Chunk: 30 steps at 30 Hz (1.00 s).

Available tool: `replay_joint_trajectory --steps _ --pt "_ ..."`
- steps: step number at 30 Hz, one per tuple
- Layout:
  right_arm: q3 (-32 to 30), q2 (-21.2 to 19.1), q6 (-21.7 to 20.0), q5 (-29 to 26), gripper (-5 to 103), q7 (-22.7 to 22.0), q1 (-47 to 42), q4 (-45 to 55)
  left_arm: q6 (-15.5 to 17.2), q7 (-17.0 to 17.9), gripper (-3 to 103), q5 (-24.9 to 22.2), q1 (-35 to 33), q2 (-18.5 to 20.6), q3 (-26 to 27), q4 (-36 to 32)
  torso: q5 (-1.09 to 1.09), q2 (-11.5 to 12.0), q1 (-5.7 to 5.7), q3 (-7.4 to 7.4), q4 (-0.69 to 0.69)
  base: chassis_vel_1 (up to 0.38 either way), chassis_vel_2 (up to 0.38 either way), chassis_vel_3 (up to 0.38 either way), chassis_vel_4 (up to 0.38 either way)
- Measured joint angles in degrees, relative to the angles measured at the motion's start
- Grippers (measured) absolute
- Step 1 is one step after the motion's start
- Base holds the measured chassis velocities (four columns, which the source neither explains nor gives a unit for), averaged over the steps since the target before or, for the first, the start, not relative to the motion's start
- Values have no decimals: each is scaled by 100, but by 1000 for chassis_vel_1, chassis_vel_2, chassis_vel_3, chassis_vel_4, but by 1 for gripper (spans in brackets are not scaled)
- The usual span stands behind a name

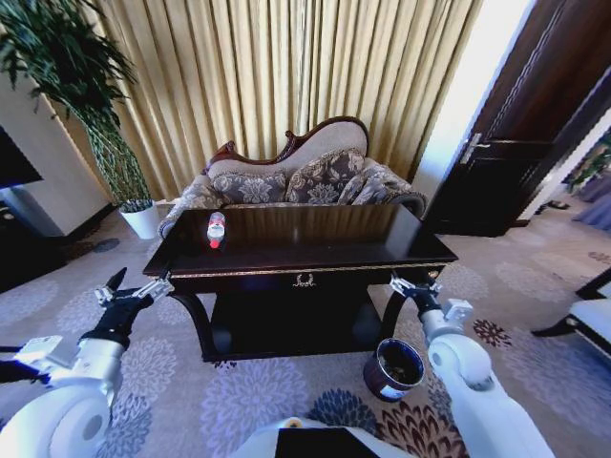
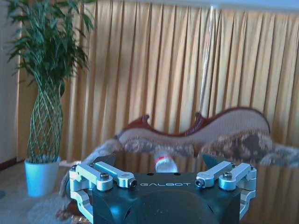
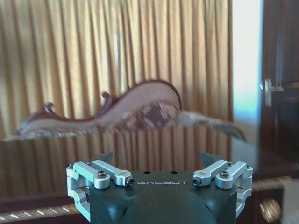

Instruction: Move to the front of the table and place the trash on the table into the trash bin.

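At the centre of the head view stands the dark counter, with a bottle lying on its upper-left part and the navy bin on the carpet at lower right, near the counter's right leg. To finish the approach well, I judge the robot should close in squarely, keeping both arms clear of the counter's edge and the bin. The left claw is held forward near the left corner and the right claw near the right corner, both empty with fingers spread.

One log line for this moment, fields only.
base: facing table | bottle: lying on top | bin: on floor | left gripper: open, empty | right gripper: open, empty
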<state>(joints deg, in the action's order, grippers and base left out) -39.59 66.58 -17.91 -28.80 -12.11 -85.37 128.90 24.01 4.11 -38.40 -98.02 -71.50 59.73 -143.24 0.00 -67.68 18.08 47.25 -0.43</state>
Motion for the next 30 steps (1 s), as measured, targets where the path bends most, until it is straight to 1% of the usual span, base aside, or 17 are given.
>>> replay_joint_trajectory --steps 2,3,4,5,9,17,21,26,30 --pt "59 33 -28 175 100 0 -60 283 174 6 100 0 23 31 30 0 0 0 0 0 0 0 0 0 0" --pt "59 33 -28 175 100 0 -60 283 174 6 100 0 23 31 30 0 0 0 0 0 0 0 0 0 0" --pt "90 48 -53 229 100 0 -84 433 245 7 100 -1 30 44 48 0 0 0 0 0 0 0 0 0 0" --pt "141 68 -132 262 100 -4 -113 642 360 7 100 -5 48 67 71 0 -1 0 0 0 1 0 0 0 0" --pt "249 117 -275 354 100 5 -189 890 513 18 100 -16 102 106 86 0 -1 0 0 0 0 0 0 0 0" --pt "352 151 -333 600 100 138 -269 922 503 21 100 -23 137 145 95 0 0 0 0 0 0 0 0 0 0" --pt "393 151 -328 650 100 254 -307 936 407 -17 100 36 148 147 95 0 0 0 0 0 0 0 0 0 0" --pt "441 144 -323 676 100 276 -307 939 367 -79 100 84 148 152 125 0 0 0 0 0 0 0 0 0 0" --pt "522 143 -301 740 100 279 -315 924 274 -130 100 166 130 156 173 0 0 0 0 0 1 0 0 0 0"
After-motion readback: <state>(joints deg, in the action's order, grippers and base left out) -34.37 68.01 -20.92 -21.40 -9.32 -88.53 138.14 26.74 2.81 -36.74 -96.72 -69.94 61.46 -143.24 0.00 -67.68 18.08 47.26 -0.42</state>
